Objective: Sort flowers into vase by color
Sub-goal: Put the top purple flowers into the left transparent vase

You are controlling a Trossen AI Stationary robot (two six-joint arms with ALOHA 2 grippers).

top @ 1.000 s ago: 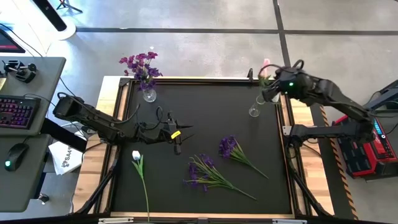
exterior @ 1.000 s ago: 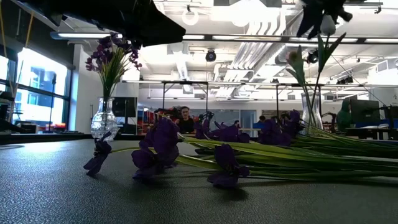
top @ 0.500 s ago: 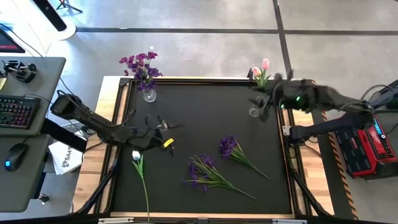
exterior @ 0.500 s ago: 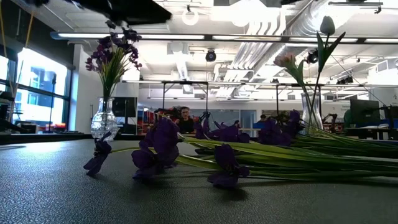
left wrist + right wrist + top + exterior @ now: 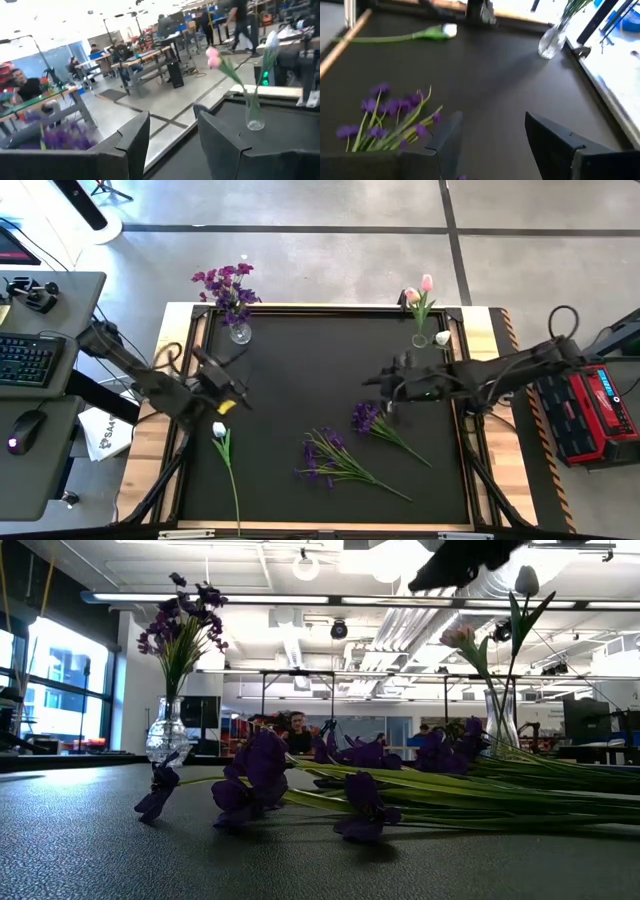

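Two purple bunches are lying loose on the dark surface (image 5: 300, 370): one purple cluster (image 5: 366, 416) just beside the right gripper (image 5: 384, 388), one more purple cluster (image 5: 325, 455) lying nearer the front edge. One white tulip (image 5: 219, 430) is lying at the left side, stem trailing toward the front. All have long green stems; the purple blossoms are small and clustered.

Two glass vases are standing at the back corners. The left vase (image 5: 240, 332) is holding a purple bunch (image 5: 226, 282). The right vase (image 5: 421, 338) is holding pink tulips (image 5: 420, 288) and a white bud (image 5: 443, 338) leaning over its rim.

The left gripper (image 5: 226, 388) is hovering just behind the white tulip's head, apart from it. Its wrist view is showing both fingers spread with nothing between, and the right vase (image 5: 254, 116) across the surface.

The right wrist view is showing its fingers parted and empty, purple blossoms (image 5: 390, 117) below them, the white tulip (image 5: 447, 30) farther off.

Only the low view is showing the stems flat against the surface, with the left vase (image 5: 166, 732) upright behind them.
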